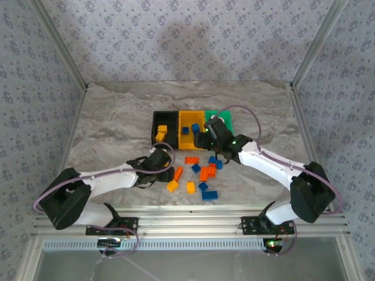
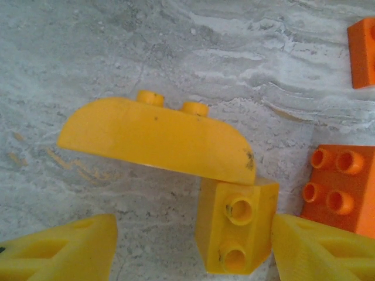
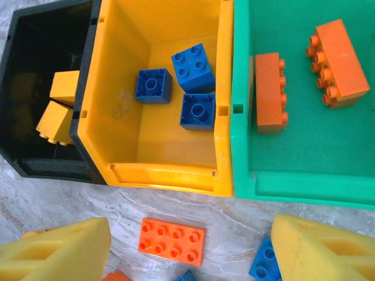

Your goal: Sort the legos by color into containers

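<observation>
Marble bench [image 1: 117, 129] | your left hand [image 2: 193, 243] open astride small yellow brick [image 2: 234, 234], one finger [image 2: 310, 249] touching it | your right hand [image 3: 190, 246] open, empty, near yellow-orange bin [image 3: 164, 175] | risk: uneven closing could twist brick away or drag curved yellow brick [image 2: 158, 137] touching it.

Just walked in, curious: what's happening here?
Two arms are sorting toy bricks by colour. Yellow bricks lie in the black bin, blue ones in the yellow bin, orange ones in the green bin. The left arm holds open jaws astride a small yellow brick; the right arm hangs its jaws open and empty near the bins.
</observation>
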Robot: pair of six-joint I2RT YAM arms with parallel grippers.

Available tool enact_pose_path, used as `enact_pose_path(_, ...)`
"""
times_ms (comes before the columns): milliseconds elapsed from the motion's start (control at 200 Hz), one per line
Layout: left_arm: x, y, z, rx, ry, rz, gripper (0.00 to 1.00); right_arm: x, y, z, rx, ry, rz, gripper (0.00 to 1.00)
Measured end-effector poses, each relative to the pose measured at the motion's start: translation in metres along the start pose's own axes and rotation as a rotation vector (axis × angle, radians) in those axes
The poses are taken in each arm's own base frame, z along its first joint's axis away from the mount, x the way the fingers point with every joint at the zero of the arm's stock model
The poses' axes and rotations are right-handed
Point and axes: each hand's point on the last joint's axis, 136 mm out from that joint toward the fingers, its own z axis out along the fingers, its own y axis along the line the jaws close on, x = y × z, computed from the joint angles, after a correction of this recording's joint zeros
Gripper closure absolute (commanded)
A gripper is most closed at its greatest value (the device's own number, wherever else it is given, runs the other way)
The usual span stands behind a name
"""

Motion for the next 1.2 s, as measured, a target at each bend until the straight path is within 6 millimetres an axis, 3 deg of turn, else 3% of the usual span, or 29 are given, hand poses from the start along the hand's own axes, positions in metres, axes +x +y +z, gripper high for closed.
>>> enact_pose_path(200,-0.004,-0.003,0.013,-0.019,0.001,0.023,0.46,-0.002,-0.001,-0.006,-0.010,-0.018,0.007,0.25)
enact_pose_path(415,-0.004,0.004,0.014,-0.059,0.002,0.041,0.64,-0.003,-0.004,-0.010,-0.006,-0.032,0.018,0.25)
enact_pose_path(620,-0.004,0.000,0.008,-0.027,-0.002,0.025,0.68,-0.005,-0.007,-0.014,-0.005,-0.045,0.029,0.25)
enact_pose_path(775,-0.015,-0.007,-0.019,0.041,-0.056,0.004,0.68,-0.001,-0.010,-0.015,-0.005,-0.044,0.043,0.25)
enact_pose_path(894,-0.040,-0.014,-0.051,0.088,-0.135,-0.018,0.68,0.004,-0.014,-0.014,0.000,-0.038,0.049,0.25)
enact_pose_path(1024,-0.097,-0.014,-0.079,0.102,-0.239,-0.078,0.68,0.009,-0.018,-0.013,0.006,-0.030,0.058,0.25)
enact_pose_path(1129,-0.143,-0.003,-0.082,0.068,-0.295,-0.127,0.68,0.011,-0.021,-0.014,0.009,-0.030,0.066,0.25)
enact_pose_path(1204,-0.167,0.005,-0.068,0.030,-0.300,-0.144,0.68,0.012,-0.023,-0.016,0.009,-0.032,0.069,0.25)
